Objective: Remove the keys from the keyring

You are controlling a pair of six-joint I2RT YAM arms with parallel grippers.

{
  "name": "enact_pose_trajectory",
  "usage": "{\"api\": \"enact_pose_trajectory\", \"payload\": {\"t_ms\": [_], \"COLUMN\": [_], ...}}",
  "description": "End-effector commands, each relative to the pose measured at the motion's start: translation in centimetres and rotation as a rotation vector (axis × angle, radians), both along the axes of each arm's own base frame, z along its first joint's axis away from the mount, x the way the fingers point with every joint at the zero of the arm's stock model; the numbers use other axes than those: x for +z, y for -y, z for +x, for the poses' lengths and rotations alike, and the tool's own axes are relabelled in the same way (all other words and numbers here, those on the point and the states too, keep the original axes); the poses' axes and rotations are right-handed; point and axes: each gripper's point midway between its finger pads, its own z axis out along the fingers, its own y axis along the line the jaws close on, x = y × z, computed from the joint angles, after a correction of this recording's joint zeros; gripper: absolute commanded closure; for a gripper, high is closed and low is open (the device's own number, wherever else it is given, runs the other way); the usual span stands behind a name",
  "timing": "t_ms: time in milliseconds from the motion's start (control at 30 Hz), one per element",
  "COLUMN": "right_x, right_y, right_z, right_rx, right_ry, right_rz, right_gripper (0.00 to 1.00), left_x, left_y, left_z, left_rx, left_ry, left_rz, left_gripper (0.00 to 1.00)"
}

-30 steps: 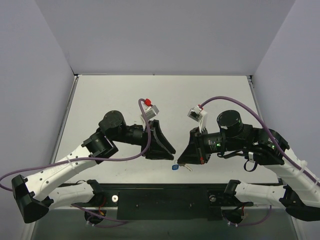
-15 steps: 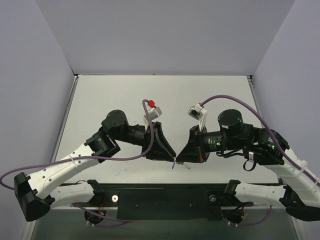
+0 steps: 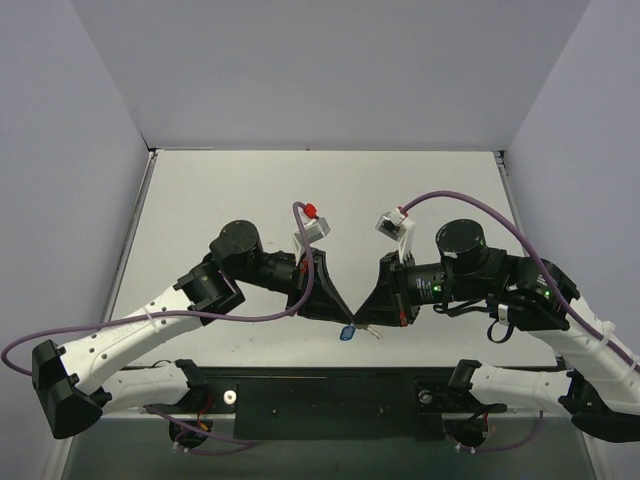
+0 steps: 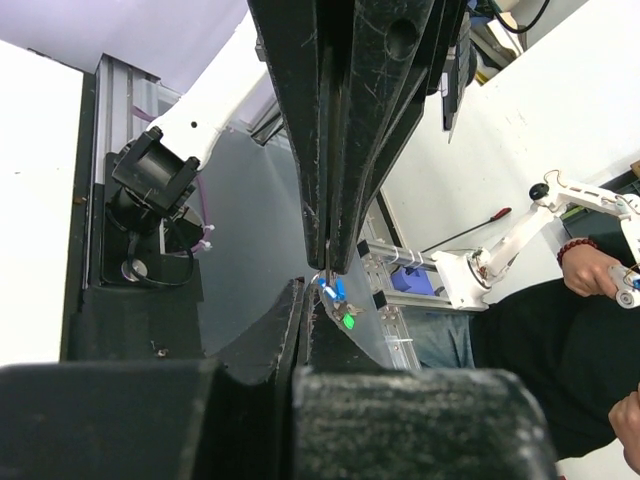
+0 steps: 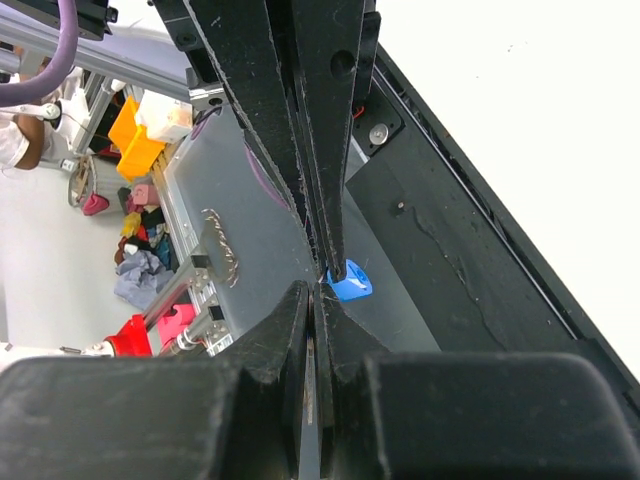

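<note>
Both grippers meet tip to tip above the table's near edge. The keyring (image 3: 346, 334) is a tiny blue piece hanging just under the two tips. In the left wrist view the keyring (image 4: 333, 290) hangs from the right gripper's fingertips (image 4: 327, 262), with the silver keys (image 4: 336, 307) and a green loop (image 4: 348, 321) dangling below it. My left gripper (image 4: 303, 288) is shut beside it. In the right wrist view the left gripper's fingertips (image 5: 335, 268) pinch the edge of the keyring (image 5: 352, 286). My right gripper (image 5: 312, 292) is shut; its own fingers hide what it holds.
The black mounting bar (image 3: 330, 400) runs along the near edge under the grippers. The white table (image 3: 250, 190) stretches behind them, walled at the left, right and back. Purple cables (image 3: 470, 205) loop over both arms.
My left gripper has gone from open to shut at the keyring. The right arm has held still with the bunch.
</note>
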Motion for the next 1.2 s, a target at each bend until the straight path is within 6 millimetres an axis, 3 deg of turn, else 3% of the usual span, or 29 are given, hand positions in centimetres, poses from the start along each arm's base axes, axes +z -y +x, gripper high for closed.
{"api": "enact_pose_trajectory", "payload": {"t_ms": [0, 367, 933, 1167], "right_x": [1.3, 0.1, 0.0, 0.2], "right_y": [-0.5, 0.6, 1.4, 1.3], "right_z": [0.2, 2.3, 3.6, 3.7], "right_rx": [-0.005, -0.131, -0.211, -0.212], "right_ry": [0.034, 0.087, 0.126, 0.133], "right_rz": [0.053, -0.007, -0.019, -0.02], "right_gripper": [1.0, 1.0, 1.0, 1.0], "left_x": [2.5, 3.0, 3.4, 3.7], "left_y": [0.3, -0.1, -0.6, -0.4], "left_z": [0.3, 2.9, 5.2, 5.1], "left_rx": [0.04, 0.269, 0.454, 0.451], "left_ry": [0.044, -0.056, -0.172, -0.17], "left_rz": [-0.075, -0.084, -0.159, -0.146], "left_gripper": [1.0, 1.0, 1.0, 1.0]}}
